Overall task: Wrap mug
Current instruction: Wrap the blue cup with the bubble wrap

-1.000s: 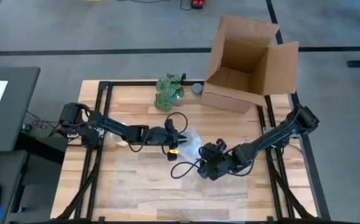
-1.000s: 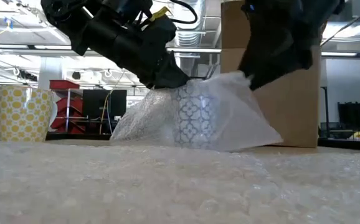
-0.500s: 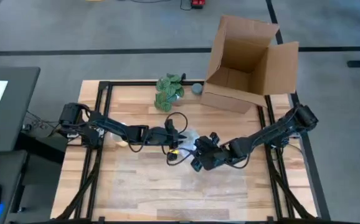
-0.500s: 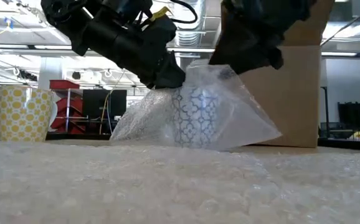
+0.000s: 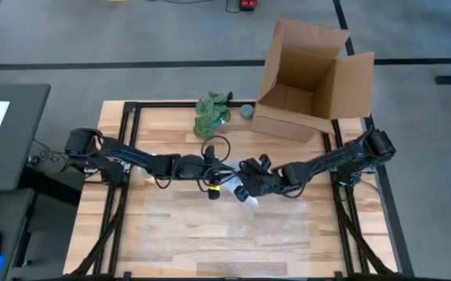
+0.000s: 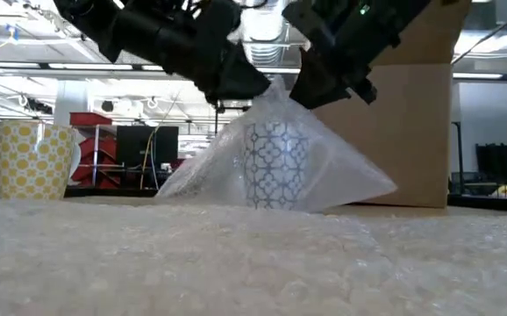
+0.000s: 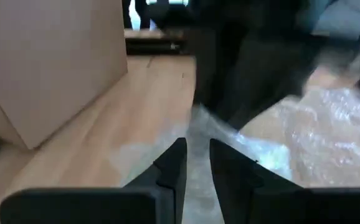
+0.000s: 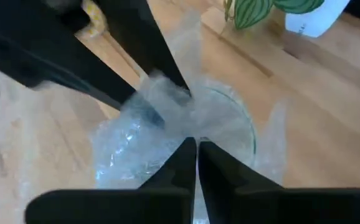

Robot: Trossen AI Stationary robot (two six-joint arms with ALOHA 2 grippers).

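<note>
Low view: both hands meet above the mug [image 6: 275, 165] — left hand [image 6: 252, 86] and right hand [image 6: 299, 86] each pinching the bubble wrap [image 6: 341, 171] tented over it on the counter [image 5: 186, 226].

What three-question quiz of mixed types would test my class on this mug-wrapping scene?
1. True or false: the mug stands upright under the bubble wrap.
2. Where do the left gripper and right gripper hold the wrap? A. above the mug; B. flat on the table; C. inside the box.
3. Fill in: the plant lies ___ the box.

Key
1. True
2. A
3. beside
</note>
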